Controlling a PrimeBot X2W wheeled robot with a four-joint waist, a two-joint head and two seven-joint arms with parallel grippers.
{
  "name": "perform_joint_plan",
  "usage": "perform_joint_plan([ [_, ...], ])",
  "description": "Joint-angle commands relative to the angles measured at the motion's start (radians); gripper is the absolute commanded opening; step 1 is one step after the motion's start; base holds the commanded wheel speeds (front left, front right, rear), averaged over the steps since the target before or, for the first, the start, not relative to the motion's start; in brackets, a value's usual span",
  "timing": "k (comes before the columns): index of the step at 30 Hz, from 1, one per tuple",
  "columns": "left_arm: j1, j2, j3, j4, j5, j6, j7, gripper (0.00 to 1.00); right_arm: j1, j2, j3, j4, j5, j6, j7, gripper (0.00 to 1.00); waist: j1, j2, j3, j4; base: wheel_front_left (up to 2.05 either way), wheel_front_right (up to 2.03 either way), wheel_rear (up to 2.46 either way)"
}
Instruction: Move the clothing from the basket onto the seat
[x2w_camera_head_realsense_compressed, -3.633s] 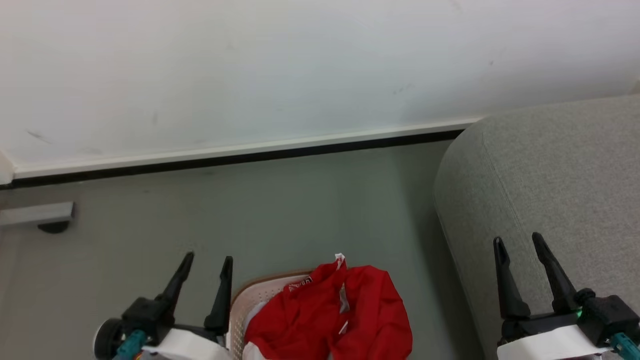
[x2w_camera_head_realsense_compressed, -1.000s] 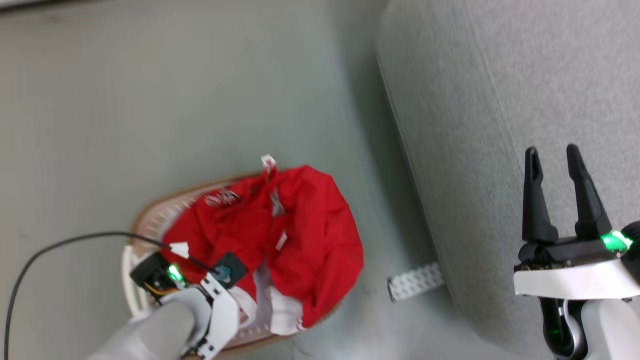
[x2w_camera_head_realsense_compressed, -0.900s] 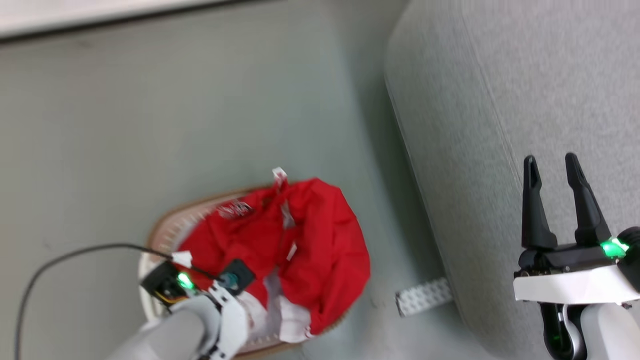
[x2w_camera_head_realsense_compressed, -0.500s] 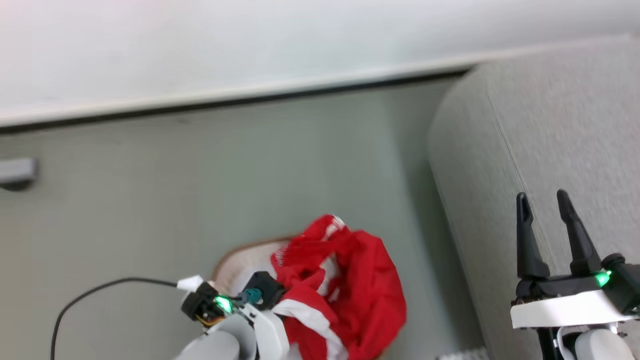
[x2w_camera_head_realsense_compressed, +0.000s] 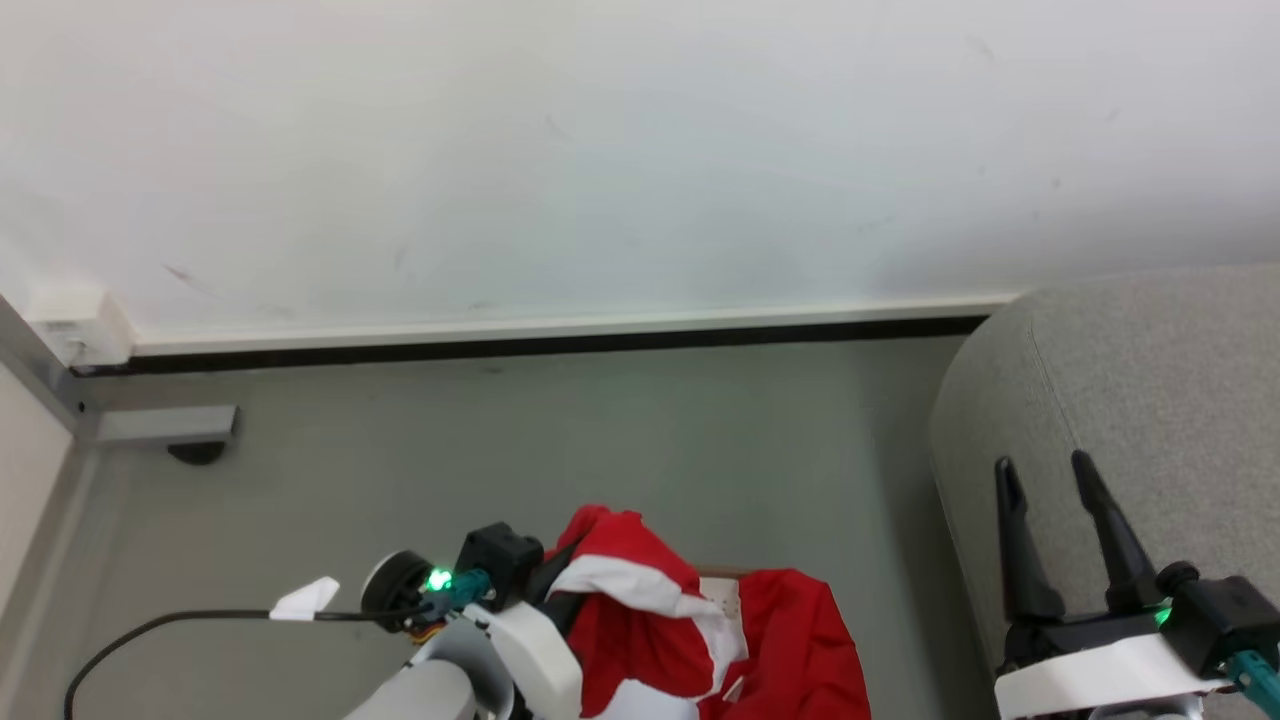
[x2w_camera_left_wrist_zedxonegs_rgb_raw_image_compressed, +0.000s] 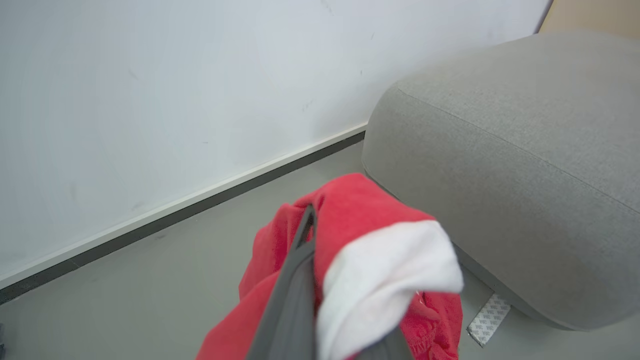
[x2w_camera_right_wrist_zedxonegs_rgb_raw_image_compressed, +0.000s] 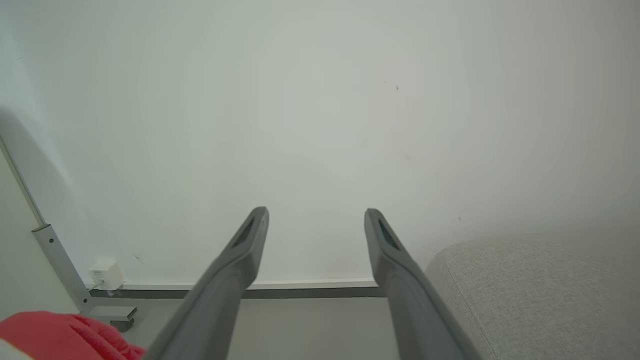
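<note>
Done: clothing (x2w_camera_head_realsense_compressed: 640, 610) is clamped in the left gripper (x2w_camera_left_wrist_zedxonegs_rgb_raw_image_compressed: 311, 225), raised above the basket (x2w_camera_head_realsense_compressed: 727, 598).
Remaining: it is to be carried to the seat (x2w_camera_head_realsense_compressed: 1150, 380), right of that gripper, and released.
Right gripper (x2w_camera_head_realsense_compressed: 1042, 462): held apart, empty.

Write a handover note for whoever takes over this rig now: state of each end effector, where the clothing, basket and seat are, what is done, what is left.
Left end effector: shut on the clothing, a red fold with a white cuff held above the floor.
Right end effector: open, empty, over the seat.
Basket: on the floor left of the seat, mostly covered by hanging red fabric.
Done: clothing gripped and lifted.
Left: carry it right onto the seat, release.
</note>
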Motion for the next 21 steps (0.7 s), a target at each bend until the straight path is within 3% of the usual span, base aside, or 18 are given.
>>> perform_joint_plan([
  [1, 0.013, 0.006, 0.018, -0.035, -0.012, 0.011, -0.002, 0.0, 0.019, -0.002, 0.009, 0.002, 0.005, -0.002, -0.002, 1.0, 0.0003, -0.0001, -0.028, 0.014, 0.0, 0.0, 0.0],
  [21, -0.054, 0.079, 0.194, -0.496, -0.151, 0.119, 0.127, 0.0, 0.045, -0.002, 0.146, -0.019, -0.013, -0.002, -0.002, 1.0, 0.0003, -0.0001, -0.069, 0.021, 0.0, 0.0, 0.0],
])
